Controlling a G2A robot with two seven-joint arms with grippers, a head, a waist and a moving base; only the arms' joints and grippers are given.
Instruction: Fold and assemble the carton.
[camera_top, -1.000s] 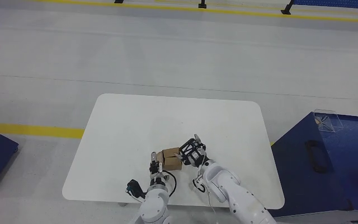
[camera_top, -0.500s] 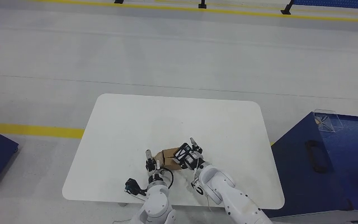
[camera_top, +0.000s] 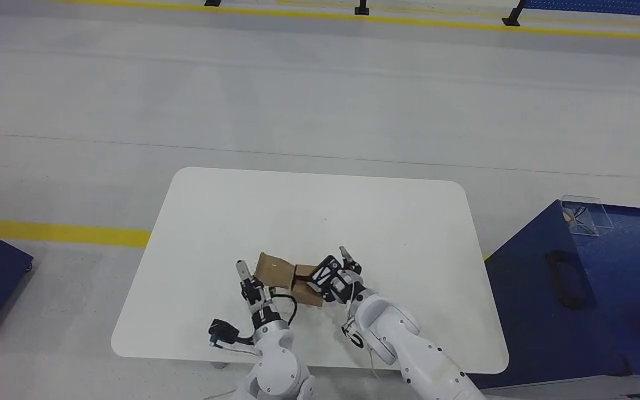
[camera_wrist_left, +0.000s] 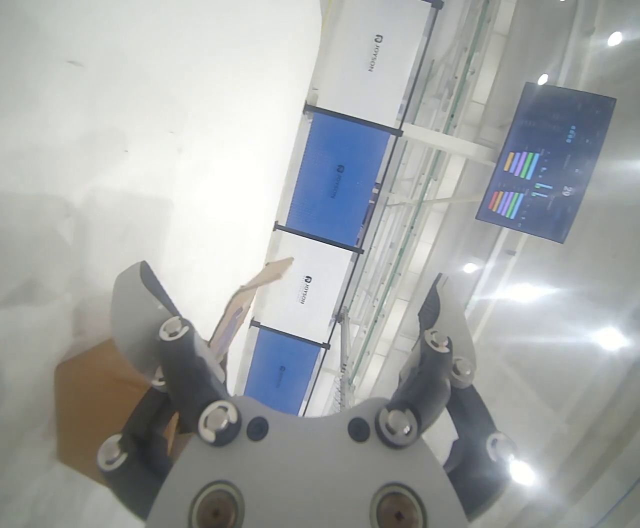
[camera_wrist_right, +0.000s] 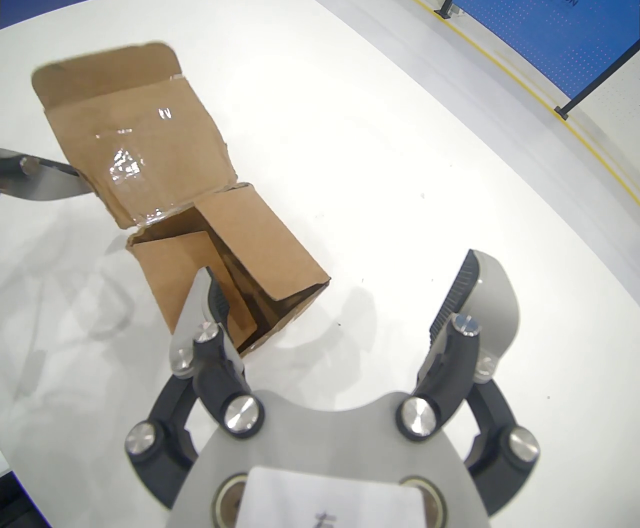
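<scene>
A small brown carton (camera_top: 303, 279) lies on the white table (camera_top: 300, 205) near its front edge, with its lid flap (camera_top: 270, 267) swung out flat toward my left gripper (camera_top: 247, 279). That gripper is open beside the flap. In the left wrist view the gripper (camera_wrist_left: 292, 312) holds nothing, and the carton (camera_wrist_left: 92, 395) sits by one finger. My right gripper (camera_wrist_right: 345, 295) is open at the carton's (camera_wrist_right: 260, 240) open end, one finger (camera_wrist_right: 207, 300) against its side wall. The lid flap (camera_wrist_right: 132, 145) has clear tape on it.
A blue cabinet (camera_top: 575, 290) stands off the table's right side. The table's front edge runs close behind both grippers. Bare table surface stretches toward the far side and both ends.
The carton's lid flap has swung open to the left. My left gripper moved left along with it. My right gripper shifted slightly left toward the carton.
</scene>
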